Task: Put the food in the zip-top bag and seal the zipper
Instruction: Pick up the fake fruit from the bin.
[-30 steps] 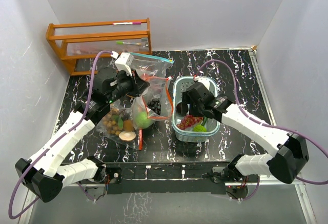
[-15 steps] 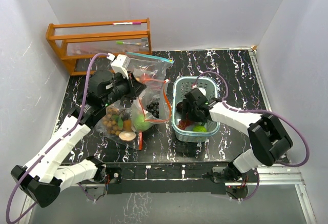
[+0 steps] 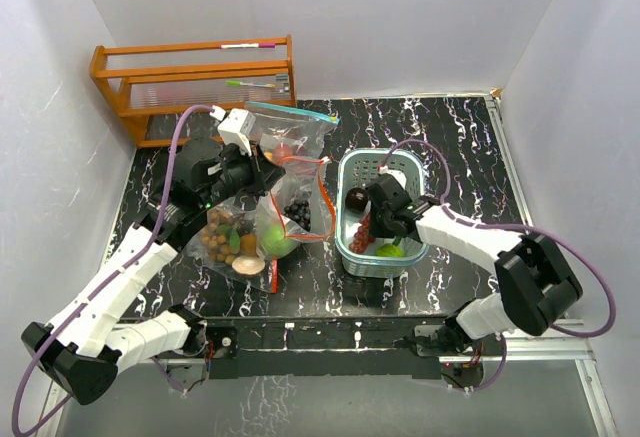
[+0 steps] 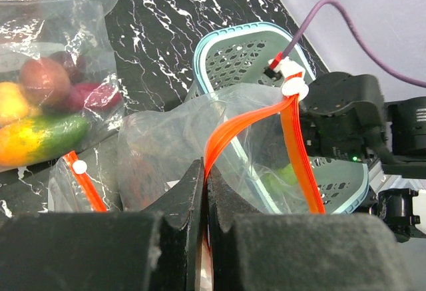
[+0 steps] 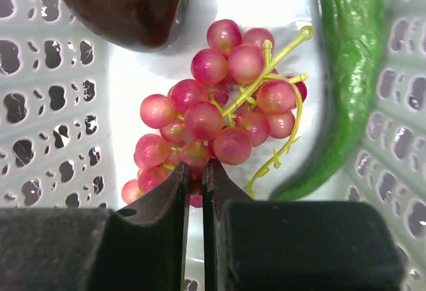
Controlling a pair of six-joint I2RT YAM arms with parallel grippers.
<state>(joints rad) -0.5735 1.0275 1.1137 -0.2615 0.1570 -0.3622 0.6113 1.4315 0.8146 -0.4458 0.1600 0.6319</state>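
The left tool [image 4: 204, 171], clamped shut on the orange zipper strip [image 4: 243, 124], holds the zip-top bag [image 4: 166, 144] open beside the teal basket [image 5: 40, 104], where the right tool [image 5: 202, 171] pinches a bunch of red grapes [image 5: 223, 114] for transfer.

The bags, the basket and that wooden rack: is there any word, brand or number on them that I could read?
None: no readable text in any view.
The zip-top bag, the second bag, the teal basket and the red grapes show no print.
The markers on the wooden rack are too small to tell.
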